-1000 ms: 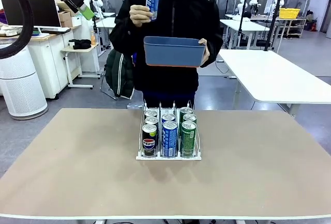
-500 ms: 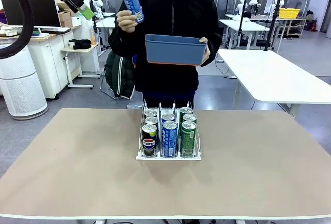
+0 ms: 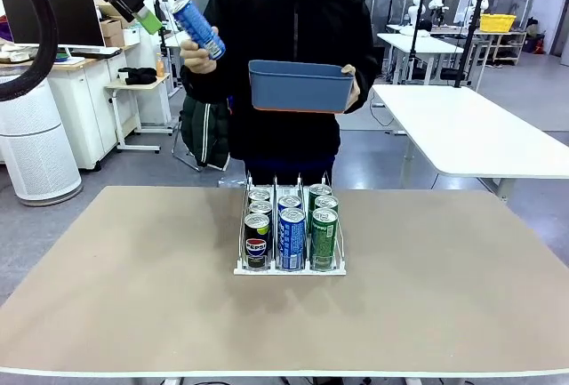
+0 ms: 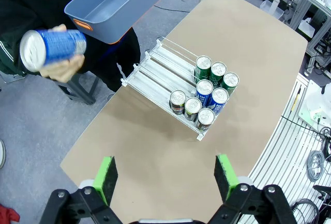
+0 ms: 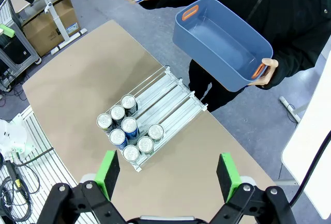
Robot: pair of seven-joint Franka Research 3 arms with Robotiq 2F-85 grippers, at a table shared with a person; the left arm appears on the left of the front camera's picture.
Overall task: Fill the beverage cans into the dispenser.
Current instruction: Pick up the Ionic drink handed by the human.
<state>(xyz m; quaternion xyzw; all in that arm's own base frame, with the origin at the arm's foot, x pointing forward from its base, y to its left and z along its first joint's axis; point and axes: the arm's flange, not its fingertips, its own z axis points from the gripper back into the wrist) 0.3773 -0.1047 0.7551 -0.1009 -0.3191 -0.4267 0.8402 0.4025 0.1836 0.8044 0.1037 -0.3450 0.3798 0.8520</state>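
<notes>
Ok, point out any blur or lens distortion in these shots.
Left wrist view: the blue can in the person's hand is smeared, the dispenser sharp. Right wrist view: the table edges bow slightly, wide-angle. Front view: even light, no harsh glare on the table.

Now blue can (image 3: 199, 28) in person's hand (image 3: 194, 54) sits further toward robot's left, lower, tilted more, clear of chest.

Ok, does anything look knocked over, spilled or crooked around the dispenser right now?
Nothing stands out. The cans stand upright at the front of the dispenser, which sits square on the table. The one tilted blue can is in the person's hand, beside the blue bin they hold.
</notes>
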